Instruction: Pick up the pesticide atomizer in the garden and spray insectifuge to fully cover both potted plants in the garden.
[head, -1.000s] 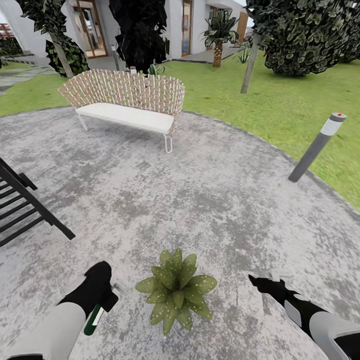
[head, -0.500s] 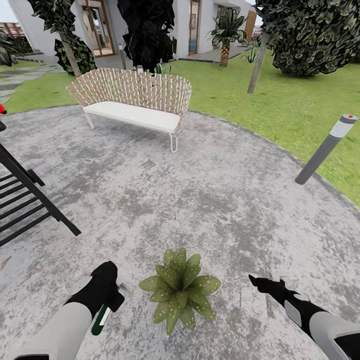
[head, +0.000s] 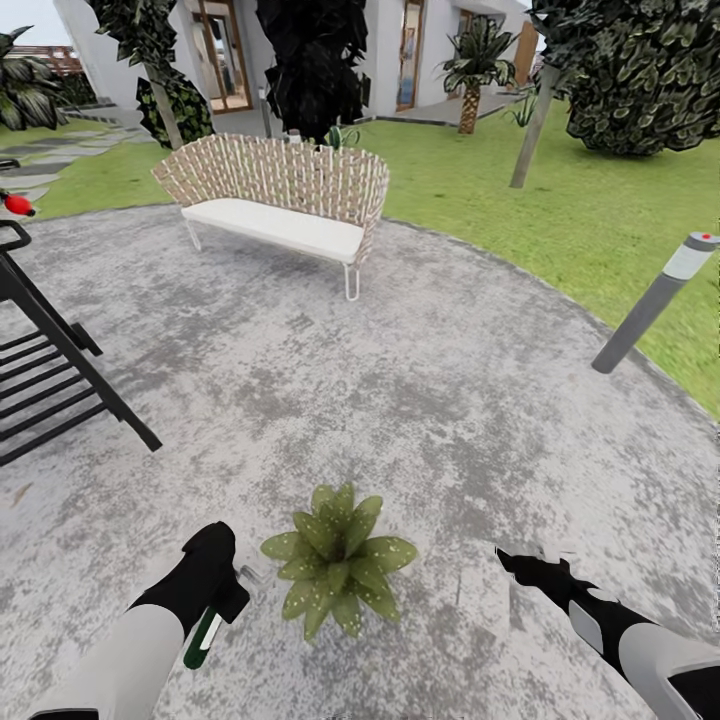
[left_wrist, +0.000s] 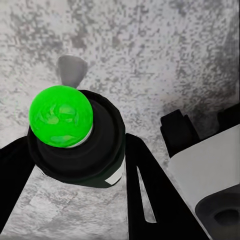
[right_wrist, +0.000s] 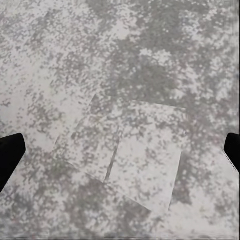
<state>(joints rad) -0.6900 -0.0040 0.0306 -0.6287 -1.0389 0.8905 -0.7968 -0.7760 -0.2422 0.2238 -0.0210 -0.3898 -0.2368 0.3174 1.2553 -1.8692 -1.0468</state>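
A round grey patio (head: 420, 400) ringed by lawn (head: 600, 220) carries the scene, with a house beyond. The atomizer (head: 204, 635) is at the near left, clamped in the left gripper (head: 228, 590); in the left wrist view its dark body (left_wrist: 85, 150) sits between the closed jaws with a bright green cap on top, spray head towards the paving. Just right of it stands a potted plant (head: 335, 560), its leaves flecked with pale specks that may be insectifuge; its pot is hidden under the rosette, so what the pot holds beyond the plant cannot be told. The right gripper (head: 520, 566) hovers at the near right, jaws spread wide and empty over bare paving.

Over the last second the whole view has swung: the plant now sits further left and the rack (head: 50, 370) at the left shows more, while the arms hold their pose. That reads as the base turning, probably away to seek the second plant. Further off are a wicker sofa (head: 280, 200) and a bollard lamp (head: 655, 300) at the right.
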